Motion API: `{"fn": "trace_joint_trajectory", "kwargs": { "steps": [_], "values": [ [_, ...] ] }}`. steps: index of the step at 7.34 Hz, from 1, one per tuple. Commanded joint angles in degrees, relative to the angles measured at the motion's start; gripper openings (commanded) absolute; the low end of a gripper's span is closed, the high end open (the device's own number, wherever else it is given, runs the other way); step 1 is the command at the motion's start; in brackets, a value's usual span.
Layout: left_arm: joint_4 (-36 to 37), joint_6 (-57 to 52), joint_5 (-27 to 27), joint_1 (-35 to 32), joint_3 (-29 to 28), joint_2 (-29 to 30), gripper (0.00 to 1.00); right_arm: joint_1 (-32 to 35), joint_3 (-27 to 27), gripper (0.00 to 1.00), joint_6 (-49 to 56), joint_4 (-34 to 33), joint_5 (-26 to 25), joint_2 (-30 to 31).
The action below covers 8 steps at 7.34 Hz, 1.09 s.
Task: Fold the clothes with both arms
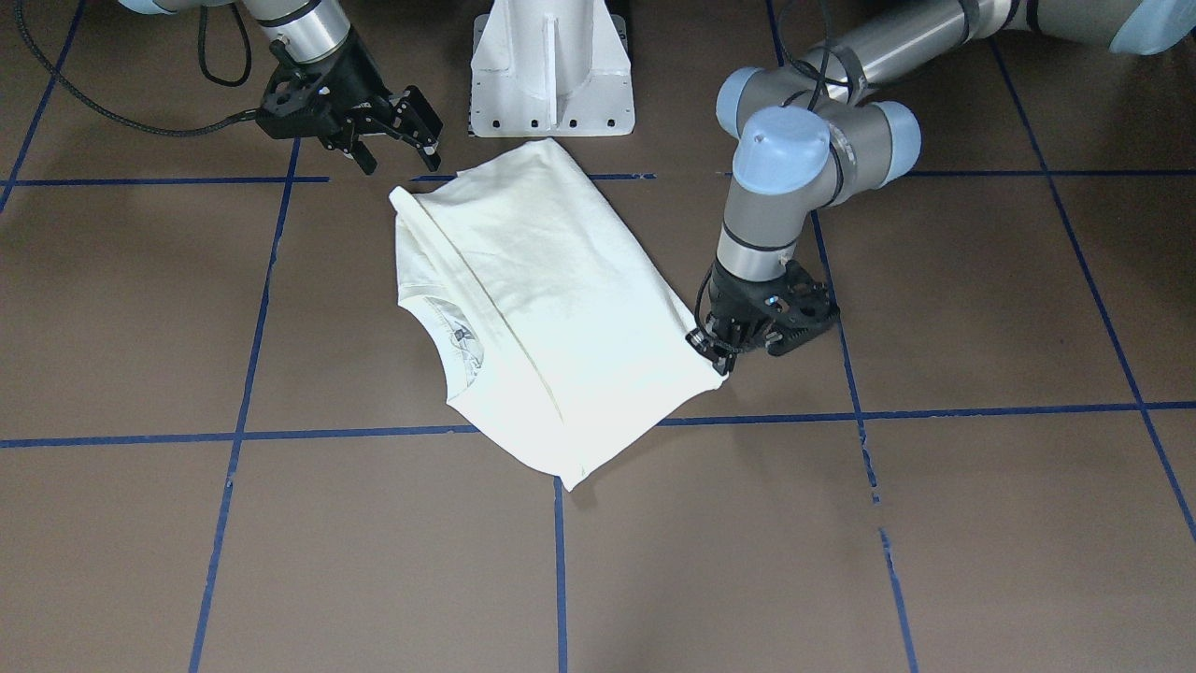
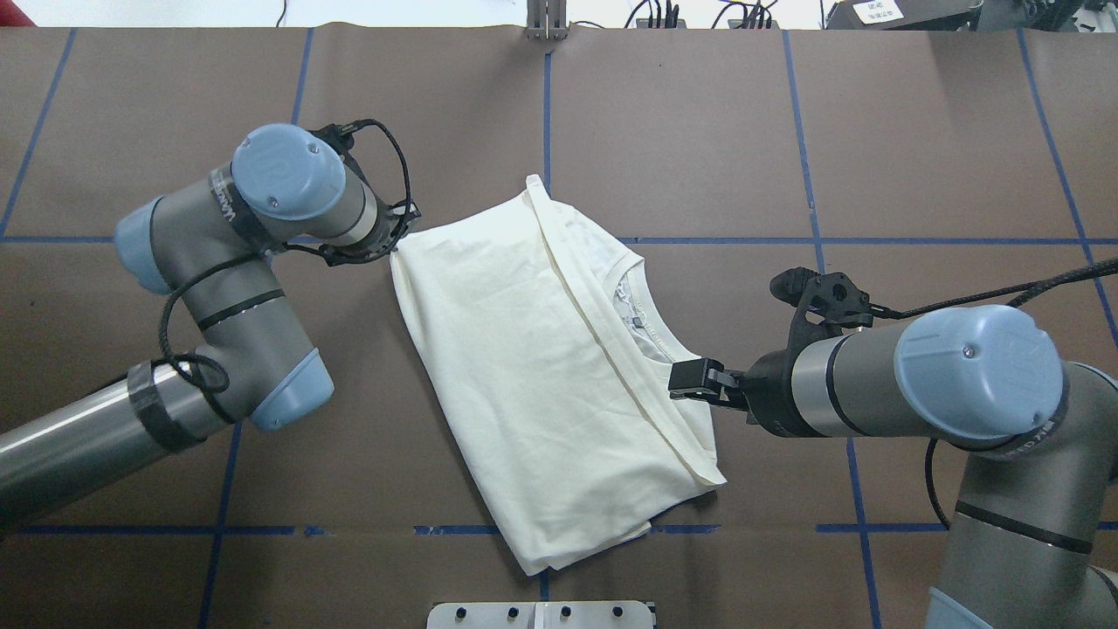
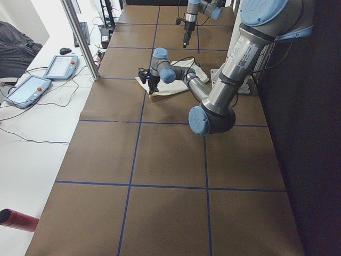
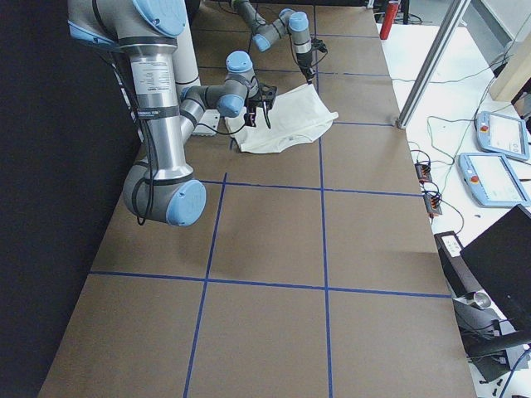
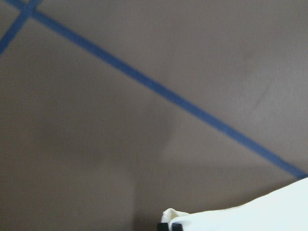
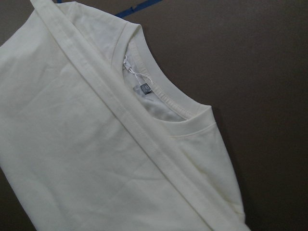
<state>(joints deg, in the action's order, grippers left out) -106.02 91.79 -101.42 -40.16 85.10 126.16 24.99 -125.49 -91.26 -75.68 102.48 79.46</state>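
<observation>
Read the overhead view as a dial centred on the T-shirt (image 2: 515, 376), with 6 o'clock toward the robot. The garment lies mostly flat on the brown worktop (image 2: 786, 131), folded into a long slanted panel. Its near corner, at 6 o'clock, sits just beyond the white pedestal (image 2: 541, 614). A small grey print shows at the neckline, otherwise only plain cream cloth.

At about 3 o'clock the right end effector (image 1: 400, 150) hovers over the shirt's edge, its fingers spread and empty. Just past it, near 2 o'clock, the ribbed neckline (image 6: 159, 91) peeks out beside a folded-over band (image 6: 120, 101) that runs the panel's length.

Farther off, at 10 o'clock, the left end effector (image 1: 721, 360) is at the shirt's raised corner. The left wrist view shows its fingertips (image 5: 171, 226) pressed together with a small pucker of cloth between them, so it appears to be pinching that corner.

The cloth looks light, thin and limp. I judge it will sag from any single hold, and the stacked layers will probably slide apart if only the top one is caught. It should drag easily across the smooth worktop rather than resist.

The best holds are likely two corners along one edge, each pinched through every layer. The 12 o'clock tip would pair well with the corner at 10 o'clock. The neckline and the loose band look like poor places to grip, since pulling there would likely undo the fold.
</observation>
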Motion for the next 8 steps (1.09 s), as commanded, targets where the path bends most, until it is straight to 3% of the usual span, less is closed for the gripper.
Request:
{"fn": "trace_joint_trajectory", "kwargs": {
  "steps": [1,2,3,5,7,8],
  "values": [
    [-14.76,-4.84,0.34,-3.34,-21.37,10.90,0.00,0.23,1.29,1.00,0.12,0.00,-0.79,0.00],
    [-20.66,-5.13,2.43,-3.26,-26.77,14.34,0.00,0.23,1.65,1.00,0.12,0.00,-0.79,-0.09],
    [-21.85,-5.13,3.15,-3.00,-31.00,17.07,0.00,0.14,1.82,1.00,0.12,0.09,-0.79,-0.18],
    [-21.78,-13.58,3.25,-3.43,-30.96,16.32,0.99,0.06,2.35,1.00,0.12,0.00,-1.49,-0.36],
    [-20.82,-16.38,2.29,-6.32,-29.13,15.17,1.00,-0.03,3.14,1.00,0.99,-0.35,-2.46,-1.75],
    [-18.81,-18.82,-0.77,-6.94,-24.93,12.38,1.00,0.06,7.41,1.00,1.43,-0.87,-2.38,-5.76]
  ]
}}
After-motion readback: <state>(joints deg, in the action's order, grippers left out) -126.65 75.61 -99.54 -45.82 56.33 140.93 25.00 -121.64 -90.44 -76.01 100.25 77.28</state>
